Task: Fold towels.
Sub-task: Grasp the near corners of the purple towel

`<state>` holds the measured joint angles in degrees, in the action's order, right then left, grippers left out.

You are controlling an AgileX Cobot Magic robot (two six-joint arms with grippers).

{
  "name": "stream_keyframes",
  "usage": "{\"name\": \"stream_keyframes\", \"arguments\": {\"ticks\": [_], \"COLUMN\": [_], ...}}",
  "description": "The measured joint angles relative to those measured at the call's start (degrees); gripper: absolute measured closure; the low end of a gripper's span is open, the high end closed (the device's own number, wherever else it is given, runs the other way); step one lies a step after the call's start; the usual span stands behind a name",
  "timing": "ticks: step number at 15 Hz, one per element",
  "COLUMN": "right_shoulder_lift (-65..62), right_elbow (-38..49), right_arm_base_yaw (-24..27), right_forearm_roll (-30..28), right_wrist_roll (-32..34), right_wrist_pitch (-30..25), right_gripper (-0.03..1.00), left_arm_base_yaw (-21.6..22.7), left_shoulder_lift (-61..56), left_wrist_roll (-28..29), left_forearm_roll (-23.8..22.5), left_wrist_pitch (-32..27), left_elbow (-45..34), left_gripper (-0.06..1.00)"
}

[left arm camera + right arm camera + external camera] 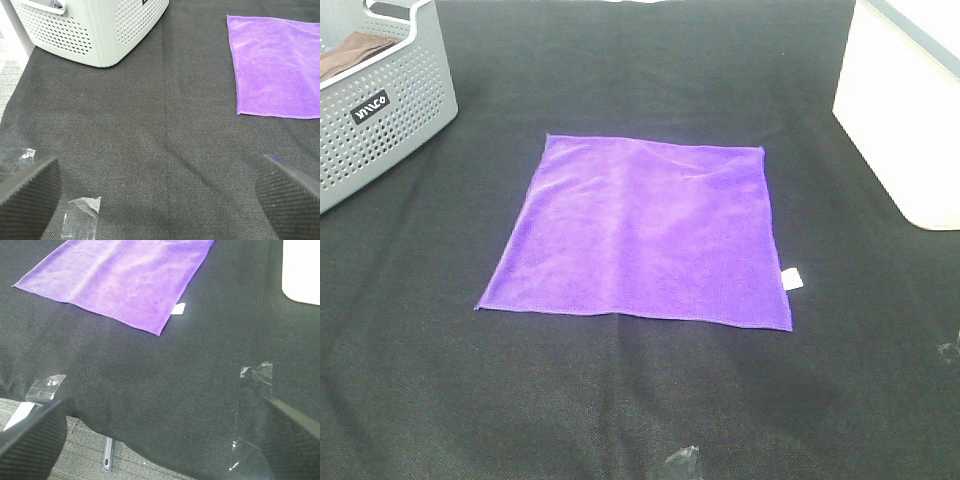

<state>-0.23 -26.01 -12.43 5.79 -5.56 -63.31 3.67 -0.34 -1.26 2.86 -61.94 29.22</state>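
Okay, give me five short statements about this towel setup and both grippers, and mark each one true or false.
1. The purple square towel lies spread flat on the black cloth-covered table. True.
2. The grey perforated plastic basket stands on the towel. False: it stands apart from it, off to the left side.
3. The left gripper is shut on a towel corner. False: its jaws stand wide open and hold nothing.
4. A small white tag sticks out at the towel's edge. True.
5. The right gripper is open and off the towel. True.
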Motion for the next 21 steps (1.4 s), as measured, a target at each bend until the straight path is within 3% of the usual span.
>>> {"name": "stream_keyframes", "arguments": {"ticks": [11, 14, 17, 21], "right_shoulder_lift": [2.58, 21.08, 40.97, 55.12], "right_elbow": [-1.95, -12.32, -21.77, -24.69], "right_arm_base_yaw": [0.00, 0.00, 0.00, 0.00], "right_forearm_roll": [0.00, 0.40, 1.03, 6.53], "right_wrist_roll": [2.01, 8.65, 8.94, 5.56], "right_wrist_pitch": [-0.74, -4.13, -2.69, 1.83], "right_gripper": [0.00, 0.00, 0.01, 0.01], "left_arm_base_yaw": [0.00, 0.00, 0.00, 0.00], "left_shoulder_lift": [1.89, 19.77, 36.61, 47.33], "left_wrist_roll": [0.00, -0.63, -0.86, -0.92], "left_forearm_roll": [0.00, -0.40, 0.17, 0.97], "left_wrist_pitch": [-1.38, -7.51, -7.51, -7.62], "left_elbow": [1.55, 12.83, 22.06, 24.47], "left_gripper": [-0.04, -0.04, -0.04, -0.04]}}
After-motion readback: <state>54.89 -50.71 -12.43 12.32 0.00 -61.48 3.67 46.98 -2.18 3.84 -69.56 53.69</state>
